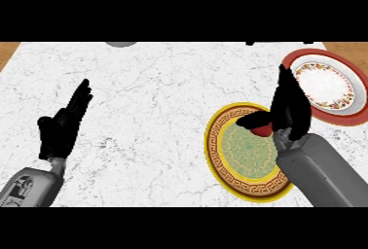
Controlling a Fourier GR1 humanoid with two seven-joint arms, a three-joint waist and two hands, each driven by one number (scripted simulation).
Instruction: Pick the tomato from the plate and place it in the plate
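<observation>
A white marbled table (158, 97) is seen from above. Two plates are set directly on its right part, close together: a yellow plate (212, 146) nearer, and a red plate (345, 118) farther right. A grey thing (120, 44) is cut off at the far edge.

The counter (165, 97) in front of me is white stone run through with fine grey veins, and it fills nearly all I see. At its far edge, left of the middle, a rounded grey thing (120, 44) pokes in, mostly cut off, so I cannot tell what it is. Further right along that same far edge sits a small dark shape (250, 43), also cut short. Past the far left corner and the far right corner shows brown wood (7, 51).
</observation>
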